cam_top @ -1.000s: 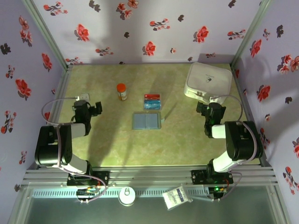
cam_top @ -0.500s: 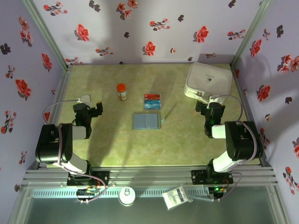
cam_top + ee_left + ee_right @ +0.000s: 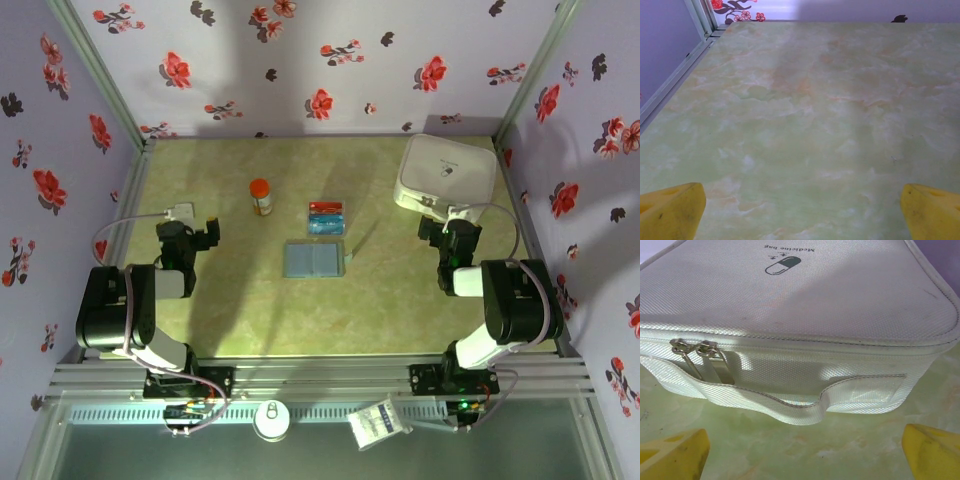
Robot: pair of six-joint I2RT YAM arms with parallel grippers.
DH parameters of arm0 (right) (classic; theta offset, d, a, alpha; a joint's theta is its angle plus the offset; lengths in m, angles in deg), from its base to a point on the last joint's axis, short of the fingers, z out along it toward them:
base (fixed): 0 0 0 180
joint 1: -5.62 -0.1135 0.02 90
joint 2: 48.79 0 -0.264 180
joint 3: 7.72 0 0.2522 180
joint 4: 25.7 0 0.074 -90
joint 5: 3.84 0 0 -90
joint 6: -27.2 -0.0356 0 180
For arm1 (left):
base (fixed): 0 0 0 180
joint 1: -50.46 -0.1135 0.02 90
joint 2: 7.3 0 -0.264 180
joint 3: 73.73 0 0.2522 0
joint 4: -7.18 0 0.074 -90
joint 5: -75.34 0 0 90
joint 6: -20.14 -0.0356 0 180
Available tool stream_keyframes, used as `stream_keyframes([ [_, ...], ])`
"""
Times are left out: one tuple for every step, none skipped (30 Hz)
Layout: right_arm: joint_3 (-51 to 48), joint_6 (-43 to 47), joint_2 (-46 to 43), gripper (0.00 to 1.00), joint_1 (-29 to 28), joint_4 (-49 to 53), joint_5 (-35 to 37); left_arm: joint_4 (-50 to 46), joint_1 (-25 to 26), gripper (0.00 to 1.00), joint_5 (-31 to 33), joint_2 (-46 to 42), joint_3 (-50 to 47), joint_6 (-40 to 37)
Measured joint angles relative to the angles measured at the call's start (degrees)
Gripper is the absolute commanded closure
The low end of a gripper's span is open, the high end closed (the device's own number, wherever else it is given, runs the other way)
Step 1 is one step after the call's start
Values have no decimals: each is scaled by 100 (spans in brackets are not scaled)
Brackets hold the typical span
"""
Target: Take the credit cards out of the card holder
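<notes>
Over the last second only a little has changed: both arms have stayed almost where they were, and nothing on the tabletop point(image 3: 240, 300) has moved. The left gripper point(image 3: 802, 212) hovers over bare tabletop at the left, its yellow fingers point(image 3: 672, 212) spread wide with nothing between them. The right gripper point(image 3: 802, 452) is spread wide in the same way and also empty, and it faces the zip side of the white medicine bag point(image 3: 800, 315) at the far right. The card holder point(image 3: 314, 258) lies flat near the middle of the tabletop, well apart from both arms. The credit cards point(image 3: 326, 217), one red and one light blue, lie just beyond its far edge and not in it, although I cannot tell if they rest on something clear. The orange-capped bottle point(image 3: 261, 196) stands to their left. I judge that the cards are already out, so the stillness looks like the arms being at rest and not the start of a new reach
</notes>
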Motion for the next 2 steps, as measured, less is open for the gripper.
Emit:
stream_keyframes([
  [0,0,0,1,0,0,-17,0,0,0,-2,0,0,-2],
  [2,0,0,1,0,0,-26,0,0,0,-2,0,0,-2],
])
